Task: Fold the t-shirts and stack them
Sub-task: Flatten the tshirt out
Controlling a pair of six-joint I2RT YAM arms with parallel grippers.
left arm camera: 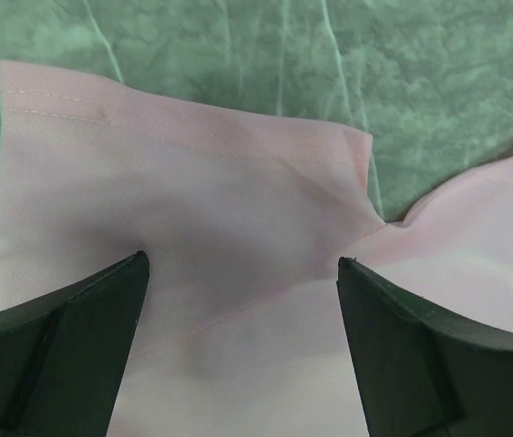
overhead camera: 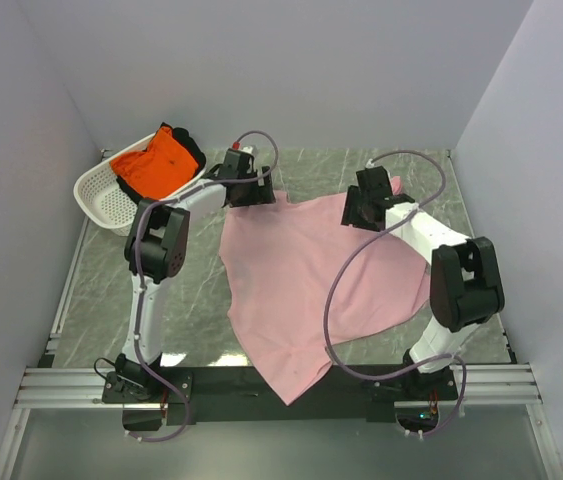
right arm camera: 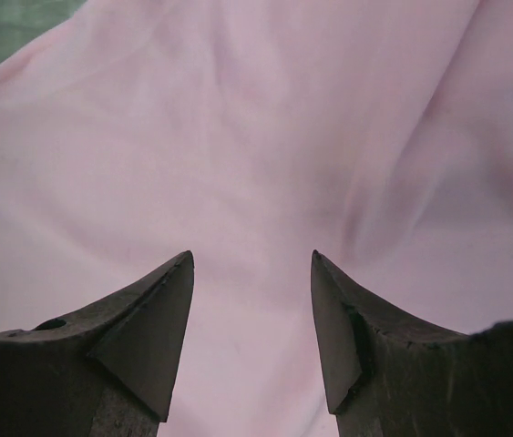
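Both claws are hanging open over the pink shirt.

The pink shirt (overhead camera: 311, 280) is lying spread and rumpled across the middle of the marbled green table (overhead camera: 191, 290), with its near corner reaching the black rail between the arm bases. The left claw (left arm camera: 242, 264) is standing with its jaws wide apart above the shirt's far-left corner, where a stitched hem is showing, and nothing is sitting between them. The right claw (right arm camera: 251, 259) is hovering over the shirt's far-right part with its jaws apart too, only wrinkled pink cloth showing beyond the tips and none of it pinched. The orange shirt (overhead camera: 156, 160) is sitting bunched in the white basket (overhead camera: 106, 200) at the table's far-left corner, well apart from the pink one.
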